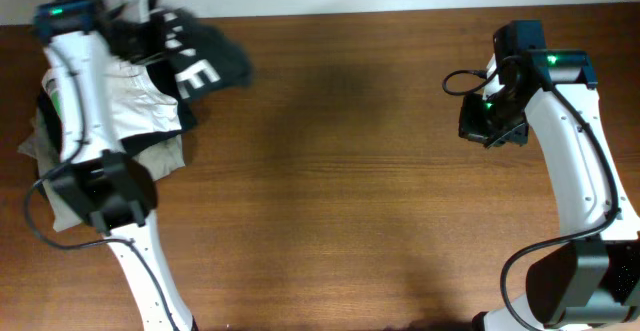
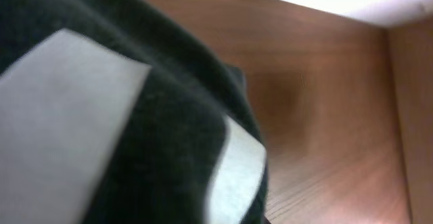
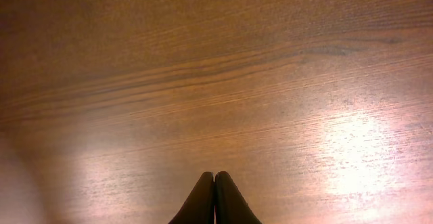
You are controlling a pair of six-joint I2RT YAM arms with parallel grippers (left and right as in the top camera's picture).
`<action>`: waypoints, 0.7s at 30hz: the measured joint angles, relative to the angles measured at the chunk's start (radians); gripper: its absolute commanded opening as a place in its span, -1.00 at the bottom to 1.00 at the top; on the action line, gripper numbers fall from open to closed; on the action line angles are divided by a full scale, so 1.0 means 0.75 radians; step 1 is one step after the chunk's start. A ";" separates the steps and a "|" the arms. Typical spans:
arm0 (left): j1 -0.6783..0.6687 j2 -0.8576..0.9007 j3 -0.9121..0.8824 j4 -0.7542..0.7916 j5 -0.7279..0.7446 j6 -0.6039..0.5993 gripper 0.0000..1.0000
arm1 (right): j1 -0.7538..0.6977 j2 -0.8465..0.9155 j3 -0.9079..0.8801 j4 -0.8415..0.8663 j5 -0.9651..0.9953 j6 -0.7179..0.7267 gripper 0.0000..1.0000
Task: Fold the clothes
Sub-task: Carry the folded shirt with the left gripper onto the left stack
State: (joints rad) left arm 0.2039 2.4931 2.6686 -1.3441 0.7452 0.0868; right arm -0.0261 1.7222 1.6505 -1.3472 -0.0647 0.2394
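Note:
The dark greenish-black T-shirt [image 1: 212, 53] with bold white lettering hangs bunched at the table's far left corner, lifted above a pile of other garments. My left gripper [image 1: 150, 37] is at its upper edge and holds it. Dark cloth [image 2: 169, 116] with white letter shapes covers the left half of the left wrist view and hides the fingers. My right gripper [image 1: 487, 121] hovers over bare wood at the right. Its fingers [image 3: 214, 178] are pressed together and empty.
A white folded shirt [image 1: 135, 101] lies on a black garment, with a beige one below, at the left edge, under my left arm. The brown wooden table [image 1: 350, 191] spreads between the arms. Its far edge meets a white wall.

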 measured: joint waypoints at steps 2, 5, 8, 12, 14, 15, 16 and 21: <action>0.190 0.001 0.000 -0.108 -0.018 0.027 -0.99 | 0.000 0.000 0.000 -0.010 -0.003 0.001 -0.88; 0.461 0.001 -0.001 -0.178 -0.041 0.101 -0.83 | 0.000 0.000 0.000 -0.012 -0.006 0.001 -0.88; 0.669 0.001 -0.001 -0.174 -0.132 0.138 0.98 | 0.000 0.000 0.000 -0.013 -0.008 0.000 -0.88; 0.717 -0.004 0.008 -0.271 -0.160 0.123 0.99 | 0.000 0.000 0.000 -0.034 -0.012 -0.001 -0.87; 0.723 -0.084 0.119 -0.414 -0.158 0.129 0.98 | 0.000 0.000 0.000 -0.021 -0.069 -0.004 -0.87; 0.713 -0.216 0.184 -0.446 -0.146 0.151 0.98 | 0.000 -0.001 0.004 0.016 -0.124 -0.016 -0.80; 0.663 -0.365 0.207 -0.450 -0.135 0.193 0.99 | 0.000 -0.019 0.011 0.096 -0.228 -0.033 -0.65; -0.249 -0.983 0.206 -0.453 -0.473 0.304 0.99 | 0.057 -0.463 0.108 0.198 -0.414 -0.106 0.97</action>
State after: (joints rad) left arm 0.0170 1.7557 2.8231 -1.6840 0.3908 0.3145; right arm 0.0170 1.3750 1.7317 -1.1988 -0.3752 0.1596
